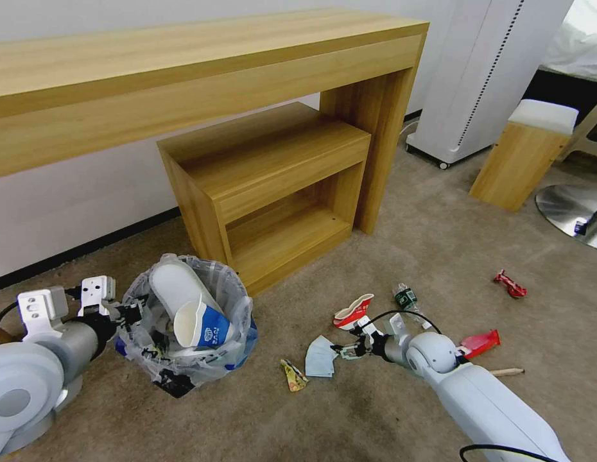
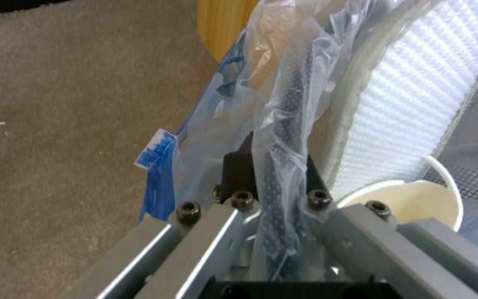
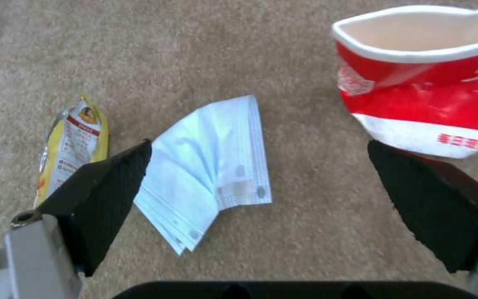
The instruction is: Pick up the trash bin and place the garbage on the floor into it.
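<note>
A: Where's the trash bin (image 1: 183,333)?
B: On the carpet by the wooden shelf, left pincer (image 2: 275,182) pinching its bagged rim.
A: Any legible writing?
B: None. Right pincer (image 3: 261,199) hangs spread over the pale blue mask (image 3: 211,166), beside the red-white bowl (image 3: 427,95).

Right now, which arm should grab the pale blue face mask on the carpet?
Right. The right gripper hangs open just above the pale blue face mask, beside the crushed red-and-white bowl. The left gripper is shut on the rim of the bag-lined black trash bin.
</note>
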`<state>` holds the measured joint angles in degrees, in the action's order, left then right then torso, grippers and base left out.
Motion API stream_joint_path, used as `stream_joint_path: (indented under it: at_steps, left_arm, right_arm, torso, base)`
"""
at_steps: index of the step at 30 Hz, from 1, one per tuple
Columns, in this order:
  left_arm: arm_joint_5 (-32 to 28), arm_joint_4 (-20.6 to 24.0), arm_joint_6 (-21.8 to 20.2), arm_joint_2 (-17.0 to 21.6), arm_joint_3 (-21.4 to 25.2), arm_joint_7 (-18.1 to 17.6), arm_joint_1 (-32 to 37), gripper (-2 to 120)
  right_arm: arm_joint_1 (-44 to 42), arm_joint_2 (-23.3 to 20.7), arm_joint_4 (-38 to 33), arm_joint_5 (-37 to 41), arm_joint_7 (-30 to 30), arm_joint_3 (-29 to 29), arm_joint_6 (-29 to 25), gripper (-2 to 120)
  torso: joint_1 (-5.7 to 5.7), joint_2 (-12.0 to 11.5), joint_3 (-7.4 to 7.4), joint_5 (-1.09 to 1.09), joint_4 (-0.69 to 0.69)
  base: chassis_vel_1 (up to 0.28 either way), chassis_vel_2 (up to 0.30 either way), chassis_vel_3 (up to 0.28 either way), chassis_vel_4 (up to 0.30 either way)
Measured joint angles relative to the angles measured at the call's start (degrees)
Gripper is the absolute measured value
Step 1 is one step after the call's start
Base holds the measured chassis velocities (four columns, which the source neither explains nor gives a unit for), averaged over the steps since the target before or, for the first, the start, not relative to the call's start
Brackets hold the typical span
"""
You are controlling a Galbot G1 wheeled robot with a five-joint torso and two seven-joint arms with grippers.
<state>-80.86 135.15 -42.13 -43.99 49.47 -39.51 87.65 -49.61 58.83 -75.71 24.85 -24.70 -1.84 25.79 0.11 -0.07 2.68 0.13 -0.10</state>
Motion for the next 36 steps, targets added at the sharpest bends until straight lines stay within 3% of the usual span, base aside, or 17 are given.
stream_joint_path:
  at_steps: [18,24,36]
  left_arm:
    - [-0.01,0.14,0.00,-0.15,0.05,0.08,-0.02,1]
    - [0.00,-0.14,0.00,-0.07,0.06,0.25,-0.12,1]
    - [0.25,-0.66,0.00,-0.08,-0.40,0.43,-0.56,1]
  right_arm:
    - [1.29,6.74,5.35,-4.19,-1.24,-1.90,-1.54,93]
    - [1.80,6.84,6.66,-4.70,-1.19,-2.13,-1.60,78]
    - [1.33,5.89,8.17,-6.86,-2.11,-1.17,-1.92,32]
  torso:
    - [0.00,0.00,0.00,0.00,0.01]
    - [0.00,0.00,0.00,0.00,0.00]
    - [0.00,0.00,0.00,0.00,0.00]
  base:
    - [0.000,0.000,0.000,0.000]
    - [0.000,0.000,0.000,0.000]
    - [0.000,0.000,0.000,0.000]
